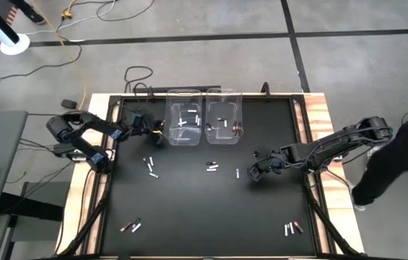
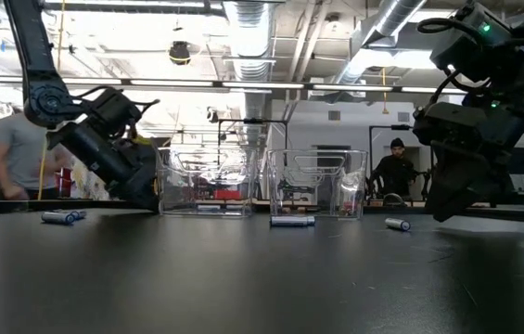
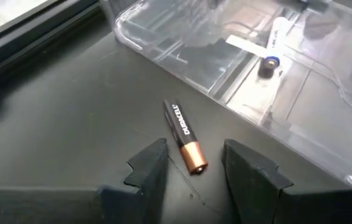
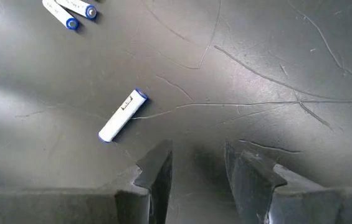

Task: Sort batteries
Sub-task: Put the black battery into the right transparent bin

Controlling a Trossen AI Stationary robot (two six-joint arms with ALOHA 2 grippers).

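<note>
Black table (image 1: 189,209) from above carries scattered batteries (image 1: 151,168) and two clear bins (image 1: 184,115); my left gripper (image 3: 194,165) stands parted around a copper-tipped battery (image 3: 185,138) beside the bin; my right gripper (image 4: 199,163) hangs released, a white battery (image 4: 122,116) near it

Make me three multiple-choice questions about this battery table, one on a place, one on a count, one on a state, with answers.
1. Where does the copper-and-black battery near the left gripper lie?
A. on the mat beside the bin
B. inside a bin
C. in the fingers

2. How many clear bins stand on the table?
A. one
B. two
C. four

3. What does the right gripper hold?
A. a white battery
B. a bin
C. nothing

Answers: 1 A, it rests on the mat outside the left bin. 2 B, left bin and right bin stand side by side. 3 C, the white battery lies apart from its open fingers.
</note>
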